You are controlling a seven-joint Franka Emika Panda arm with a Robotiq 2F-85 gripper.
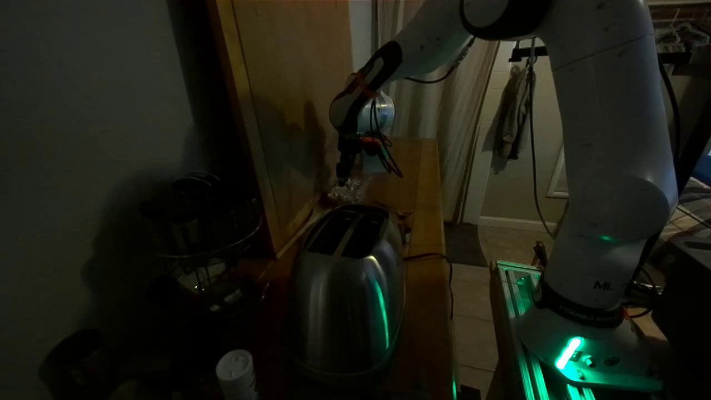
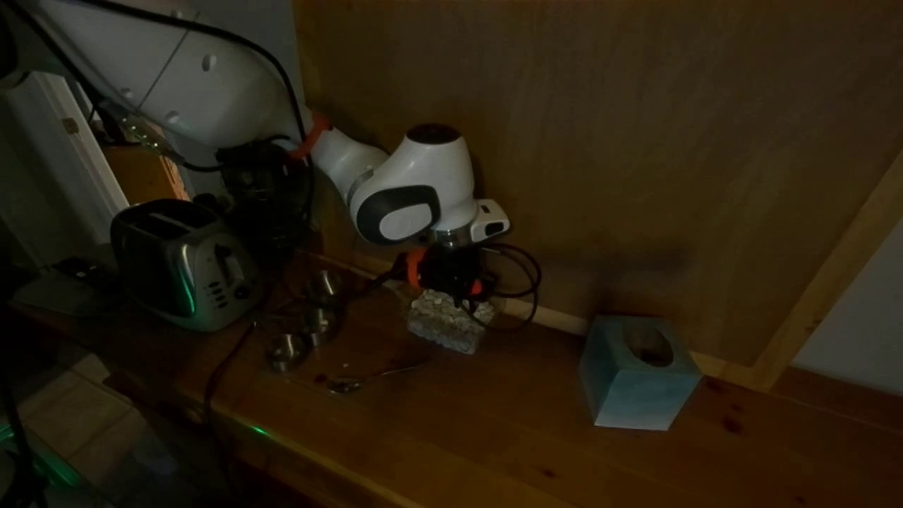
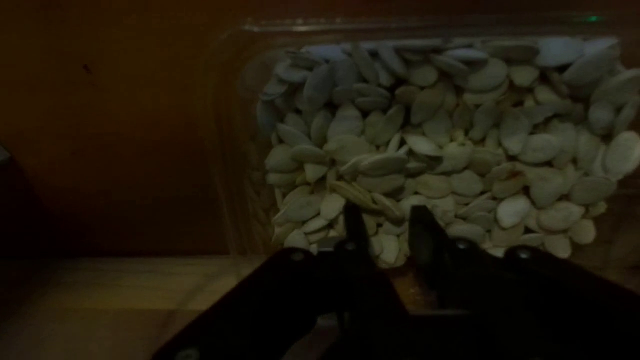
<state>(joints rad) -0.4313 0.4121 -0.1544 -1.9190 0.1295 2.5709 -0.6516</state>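
Wrist view: tool (image 3: 385, 215) hides some seeds (image 3: 440, 130); tub (image 3: 325, 27) cut off at right.

It was dim. In an exterior view, a grey wall (image 1: 94, 83) filled the upper left, a wooden panel (image 1: 294, 61) stood at upper centre, a curtain (image 1: 464, 128) to its right, and tiled floor (image 1: 472, 328) and a dark mat (image 1: 464, 244) showed right of centre. In an exterior view, a table (image 2: 494, 437) filled the lower right.
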